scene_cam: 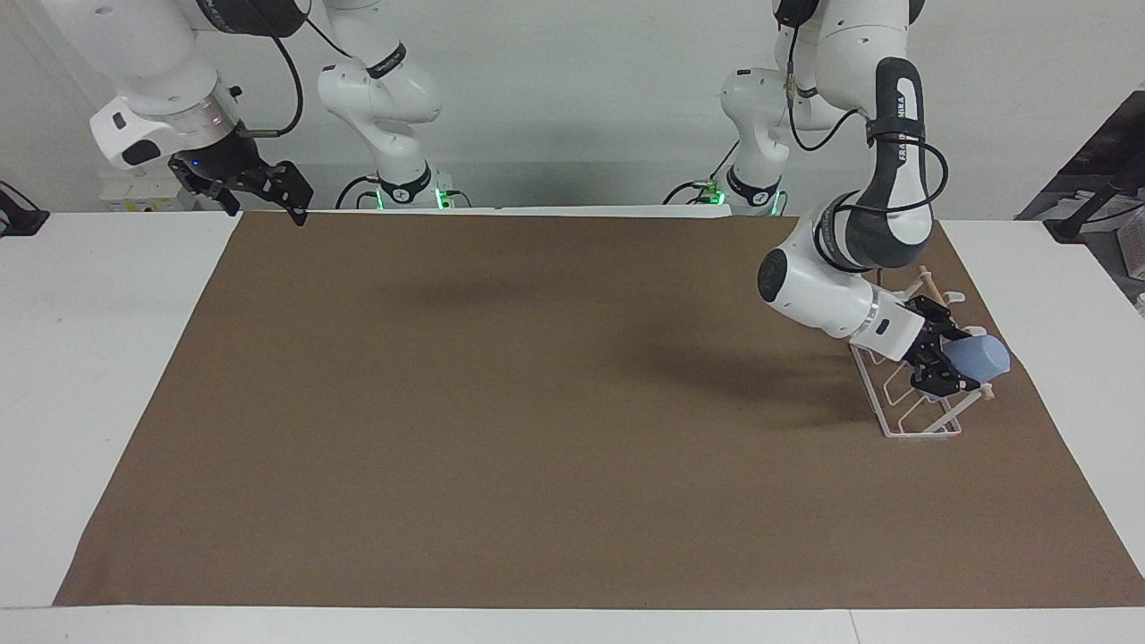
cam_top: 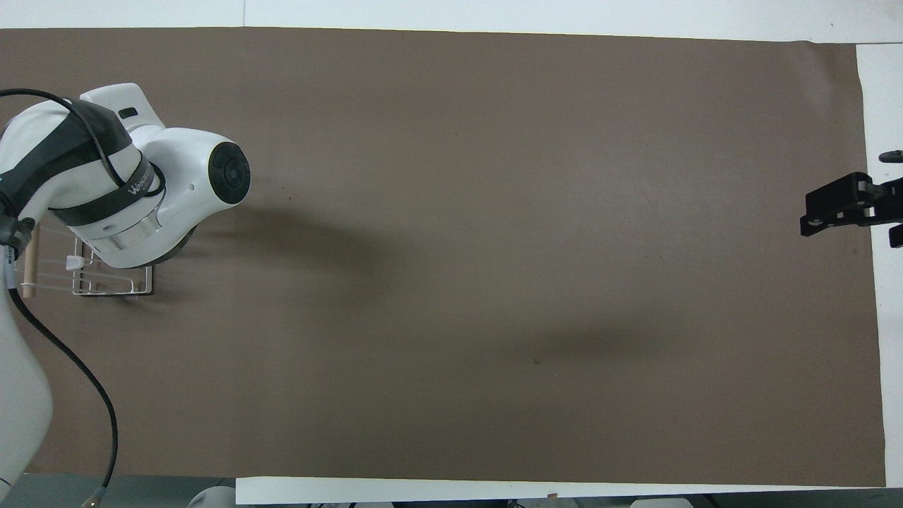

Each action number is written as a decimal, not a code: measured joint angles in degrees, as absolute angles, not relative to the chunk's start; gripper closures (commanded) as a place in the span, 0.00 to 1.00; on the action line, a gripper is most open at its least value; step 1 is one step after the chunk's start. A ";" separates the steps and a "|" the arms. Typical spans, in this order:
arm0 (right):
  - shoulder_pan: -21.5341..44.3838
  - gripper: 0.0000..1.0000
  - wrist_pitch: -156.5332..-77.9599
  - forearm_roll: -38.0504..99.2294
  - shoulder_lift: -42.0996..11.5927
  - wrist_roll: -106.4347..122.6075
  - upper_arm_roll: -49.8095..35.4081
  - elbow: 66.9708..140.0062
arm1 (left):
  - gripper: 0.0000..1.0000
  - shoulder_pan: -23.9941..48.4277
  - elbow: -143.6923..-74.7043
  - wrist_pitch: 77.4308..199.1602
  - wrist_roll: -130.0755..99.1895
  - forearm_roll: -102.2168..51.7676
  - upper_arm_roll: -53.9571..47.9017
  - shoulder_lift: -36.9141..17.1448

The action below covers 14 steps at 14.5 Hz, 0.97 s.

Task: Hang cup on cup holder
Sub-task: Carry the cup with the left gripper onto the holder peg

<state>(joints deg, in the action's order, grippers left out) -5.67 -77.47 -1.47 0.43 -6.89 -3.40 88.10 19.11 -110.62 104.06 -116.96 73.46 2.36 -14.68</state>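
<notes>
The light-blue cup [scene_cam: 982, 358] is tilted on its side in my left gripper [scene_cam: 946, 361], which is shut on it. The cup is right at the top of the white wire cup holder [scene_cam: 905, 422], by the wooden dowel [scene_cam: 928, 283]; whether it sits on a prong is hidden. In the overhead view the left arm covers the cup and the gripper; only part of the cup holder [cam_top: 113, 288] and the dowel [cam_top: 29, 262] show. My right gripper [scene_cam: 261, 186] is open and empty, held high over the table's edge at the right arm's end; it also shows in the overhead view [cam_top: 843, 206].
A brown mat [scene_cam: 537, 402] covers most of the white table [scene_cam: 98, 358]. The cup holder stands on the mat near the left arm's end.
</notes>
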 measured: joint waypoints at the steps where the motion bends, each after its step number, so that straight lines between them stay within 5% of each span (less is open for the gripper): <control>1: -5.34 0.01 -77.47 -1.49 0.37 -6.89 -3.30 87.95 | 0.54 19.13 -110.69 104.20 -116.98 73.45 2.28 -14.81; 3: -5.19 0.01 -77.43 -1.49 0.56 -6.89 -3.30 87.36 | 0.32 19.10 -110.71 104.93 -116.99 73.44 2.25 -15.32; 4: -5.13 0.01 -77.38 -1.49 0.70 -6.89 -3.30 87.18 | 0.06 19.05 -110.71 105.27 -117.00 73.44 2.27 -15.54; 5: -5.06 0.01 -77.34 -1.49 0.82 -6.89 -3.30 87.09 | 0.00 19.01 -110.72 105.72 -117.00 73.42 2.30 -15.69; 14: -4.98 0.01 -77.33 -1.49 0.89 -6.89 -3.10 87.04 | 0.00 18.98 -107.19 105.86 -111.14 64.97 2.35 -15.59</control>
